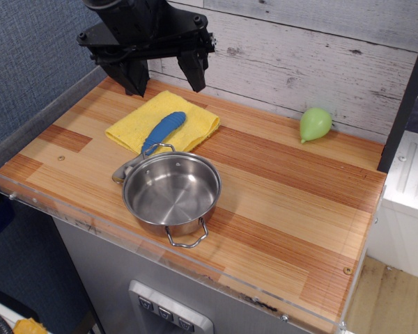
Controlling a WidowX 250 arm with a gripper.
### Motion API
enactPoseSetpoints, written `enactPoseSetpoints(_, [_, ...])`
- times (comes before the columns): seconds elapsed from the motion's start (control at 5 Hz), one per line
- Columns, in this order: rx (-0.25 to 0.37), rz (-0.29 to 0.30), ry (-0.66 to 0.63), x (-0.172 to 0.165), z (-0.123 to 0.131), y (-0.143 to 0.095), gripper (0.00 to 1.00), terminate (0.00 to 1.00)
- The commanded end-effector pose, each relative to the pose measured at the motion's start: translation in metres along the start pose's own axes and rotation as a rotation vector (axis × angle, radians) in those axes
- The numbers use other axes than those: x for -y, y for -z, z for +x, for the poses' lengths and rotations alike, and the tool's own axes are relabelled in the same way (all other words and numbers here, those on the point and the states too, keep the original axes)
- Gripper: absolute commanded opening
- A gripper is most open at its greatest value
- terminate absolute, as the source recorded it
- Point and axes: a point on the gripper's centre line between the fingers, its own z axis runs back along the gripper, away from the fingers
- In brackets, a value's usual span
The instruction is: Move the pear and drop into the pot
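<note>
The pear [315, 124] lies near the table's [292, 209] far right corner, well apart from the pot [171, 193] by the near edge (empty, shiny). The tool [164, 78] hangs with its jaws apart over the far left corner, gripping nothing

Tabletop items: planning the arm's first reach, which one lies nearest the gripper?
The yellow cloth, directly below the open gripper; the pot and pear lie farther.
</note>
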Motion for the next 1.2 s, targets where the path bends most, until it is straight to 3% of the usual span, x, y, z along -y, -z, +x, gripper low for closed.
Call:
enactPoseSetpoints(0.0, [0.0,0.0,0.0,0.0,0.0,0.0,1.0,0.0])
enactPoseSetpoints(0.4, [0.029,-0.032,0.044,0.041,0.047,0.013,1.0,0.0])
enactPoseSetpoints(0.6, [0.051,-0.069,0.09,0.055,0.058,0.027,1.0,0.0])
enactPoseSetpoints(1.0, [0.089,-0.119,0.277,0.057,0.052,0.066,1.0,0.0])
